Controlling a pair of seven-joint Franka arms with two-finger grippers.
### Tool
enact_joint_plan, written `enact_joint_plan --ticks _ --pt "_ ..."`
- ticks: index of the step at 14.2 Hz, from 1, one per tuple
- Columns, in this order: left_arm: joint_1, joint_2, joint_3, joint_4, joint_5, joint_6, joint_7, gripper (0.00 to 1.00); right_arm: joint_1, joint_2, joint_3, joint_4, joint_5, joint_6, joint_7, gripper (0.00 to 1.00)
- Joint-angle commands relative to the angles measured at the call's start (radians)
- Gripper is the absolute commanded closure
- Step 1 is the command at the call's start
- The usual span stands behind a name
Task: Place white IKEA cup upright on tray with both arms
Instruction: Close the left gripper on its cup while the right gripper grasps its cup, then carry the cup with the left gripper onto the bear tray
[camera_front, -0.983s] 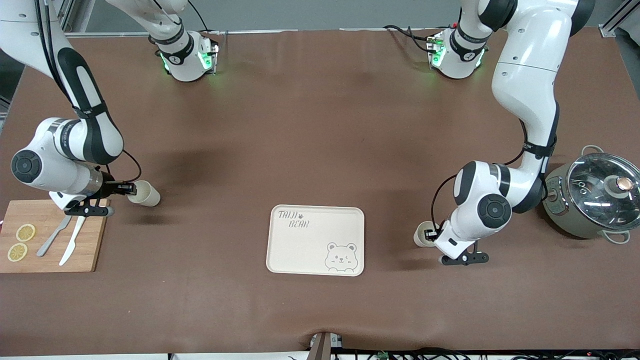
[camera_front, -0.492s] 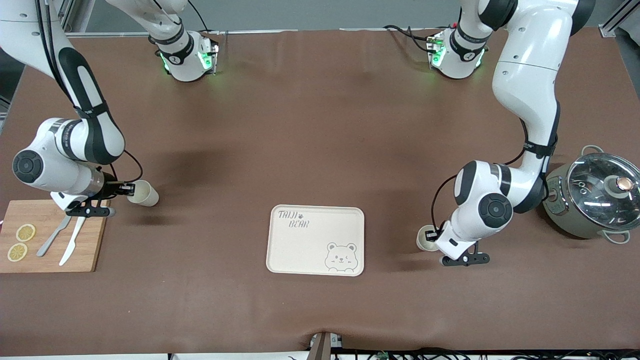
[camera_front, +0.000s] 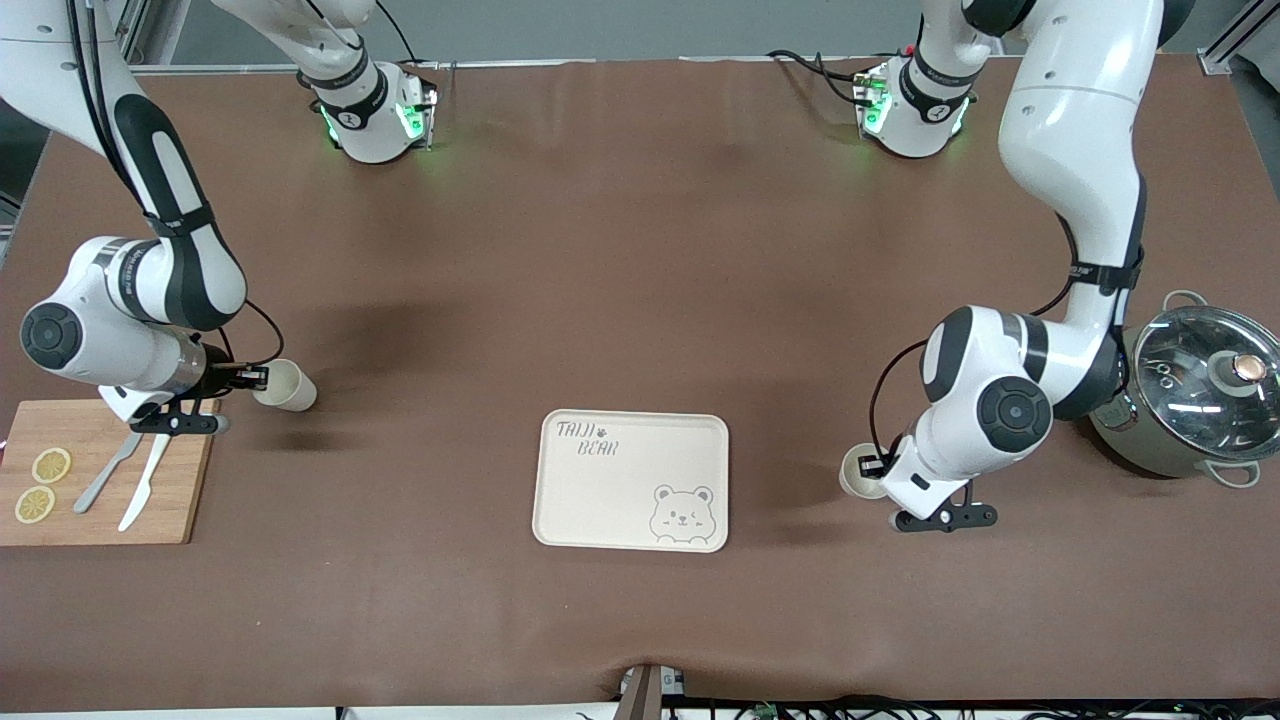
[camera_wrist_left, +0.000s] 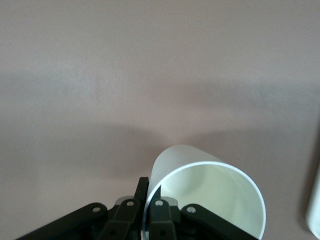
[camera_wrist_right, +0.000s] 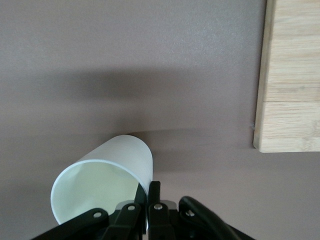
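Left tool pinches a cup rim; right tool pinches another cup's rim. Front view shows the tray, mid-worktop, bare.

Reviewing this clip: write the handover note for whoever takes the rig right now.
Left gripper: shut on the rim of one cup, tilted, beside the tray toward the left arm's end.
Right gripper: shut on the rim of the other cup, tilted, beside the cutting board.
Done: both cups gripped.
Left: carry each to the tray, which holds nothing yet, and set both upright.
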Motion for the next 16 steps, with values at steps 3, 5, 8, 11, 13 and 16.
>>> enact_joint_plan --ticks 3,5,8,11,13,16 --pt "-0.05 -0.028 -0.002 0.139 0.009 -0.24 -0.078 1.0 0.024 -0.002 0.013 0.072 -0.006 -0.053 0.049 1.0" --pt "-0.068 -0.026 0.0 0.152 0.011 -0.251 -0.101 1.0 0.063 -0.001 0.013 0.122 -0.006 -0.093 0.123 1.0" --pt "-0.093 -0.017 -0.002 0.191 0.009 -0.273 -0.111 1.0 0.083 0.012 0.013 0.182 0.016 -0.133 0.146 1.0" --pt "-0.111 -0.002 0.001 0.244 0.008 -0.284 -0.127 1.0 0.094 0.027 0.013 0.221 0.081 -0.135 0.158 1.0" --pt "-0.125 0.01 0.0 0.291 -0.009 -0.285 -0.133 1.0 0.101 0.036 0.013 0.238 0.088 -0.135 0.158 1.0" --pt "-0.153 0.066 0.001 0.409 -0.027 -0.322 -0.161 1.0 0.117 0.054 0.013 0.294 0.088 -0.19 0.181 1.0"
